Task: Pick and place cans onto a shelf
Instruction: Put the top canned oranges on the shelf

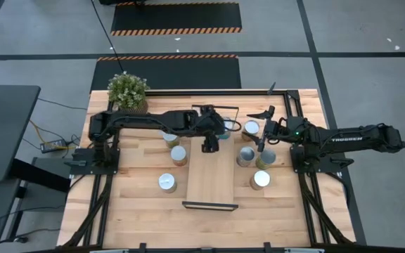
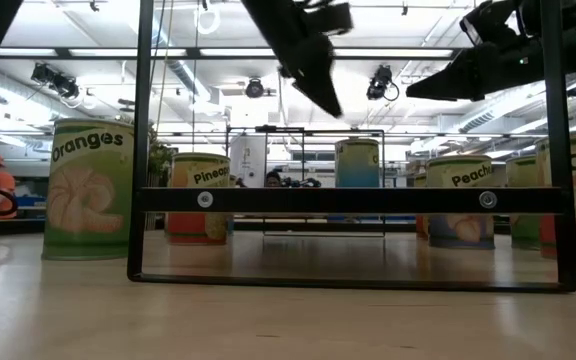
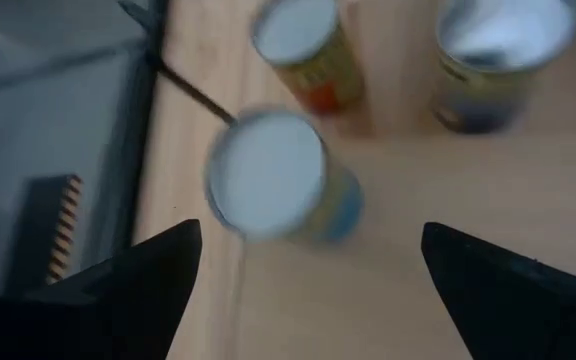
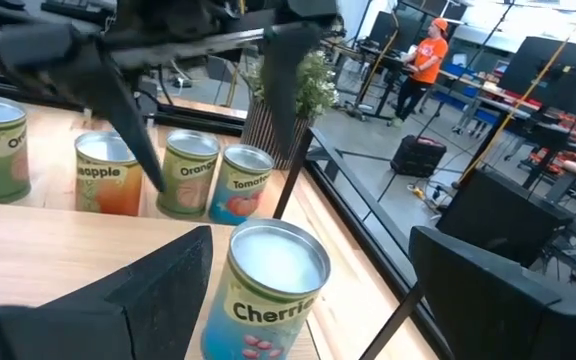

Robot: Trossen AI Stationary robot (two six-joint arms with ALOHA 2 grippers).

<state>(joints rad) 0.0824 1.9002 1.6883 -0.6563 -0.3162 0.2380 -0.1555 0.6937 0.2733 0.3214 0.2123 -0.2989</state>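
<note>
Workshop hall, grey floor with hazard-striped mats; pale plank table, matt, rectangular. Mid-table: shelf, a long narrow light-wood board with a thin black wire rail at each short end, nothing resting on its near half. Beside it, cylindrical tins with shiny round tops and printed paper labels: can near left, can further in, can near right. Mid-table: left gripper above the shelf, fingers spread wide, empty; a blue-sided can lies below it. Right gripper just right of the shelf, parted, empty, with the Cherries can below and ahead of its fingers. Far corner: potted plant, bushy.
</note>
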